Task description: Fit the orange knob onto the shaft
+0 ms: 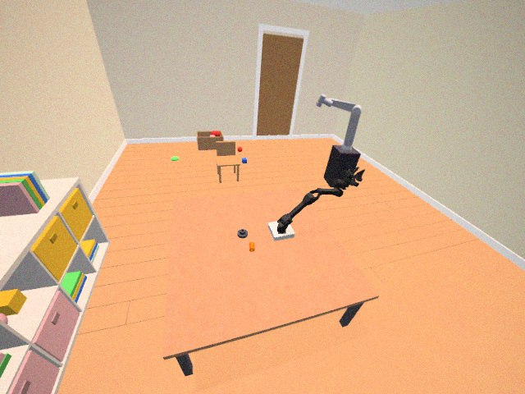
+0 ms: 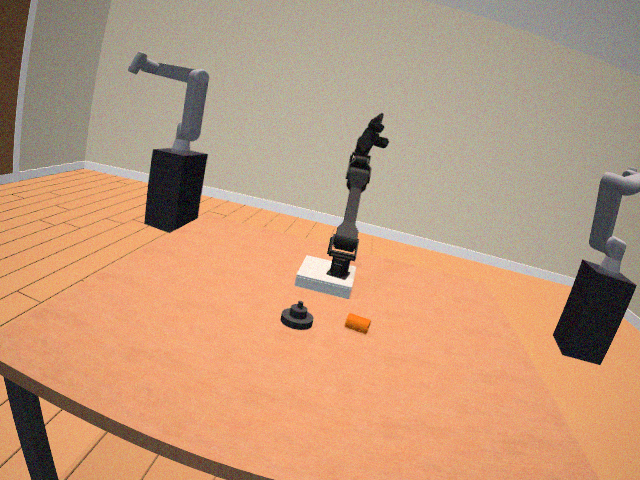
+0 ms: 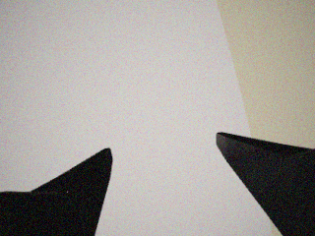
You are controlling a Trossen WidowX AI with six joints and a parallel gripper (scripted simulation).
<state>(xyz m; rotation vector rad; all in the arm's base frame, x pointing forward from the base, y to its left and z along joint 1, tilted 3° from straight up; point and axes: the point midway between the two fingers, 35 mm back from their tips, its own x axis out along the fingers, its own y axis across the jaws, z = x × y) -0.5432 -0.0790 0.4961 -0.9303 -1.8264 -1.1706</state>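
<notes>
My pincer (image 1: 361, 176) (image 2: 385, 128) (image 3: 164, 146) is raised well above the table (image 1: 271, 280) (image 2: 310, 392), its two fingers apart with nothing between them. My black arm (image 1: 299, 207) (image 2: 352, 206) rises from a white base block (image 1: 288, 235) (image 2: 311, 267). The orange knob (image 1: 252, 246) (image 2: 357, 323) lies on its side on the table, near the round pedestal (image 1: 242, 233) (image 2: 297, 318) and not touching it. The pedestal's dark shaft (image 2: 300, 304) points upward, unfitted.
</notes>
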